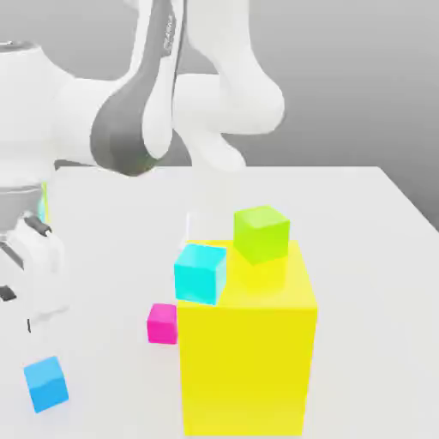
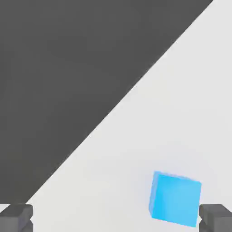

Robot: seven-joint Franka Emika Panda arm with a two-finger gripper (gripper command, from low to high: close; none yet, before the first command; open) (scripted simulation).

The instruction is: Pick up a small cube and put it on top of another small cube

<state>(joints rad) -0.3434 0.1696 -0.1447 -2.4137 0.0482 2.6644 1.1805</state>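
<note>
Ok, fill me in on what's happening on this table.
A simulated robot arm is going for the small sky-blue cube, which sits alone on the white table. The open gripper hangs above it, holding nothing. The small magenta cube rests on the table beside the big yellow block. No small cube is stacked on another yet.

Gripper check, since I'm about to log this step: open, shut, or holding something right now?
Gripper: open, holding nothing; the small sky-blue cube lies on the table below its fingertips, not gripped.
</note>
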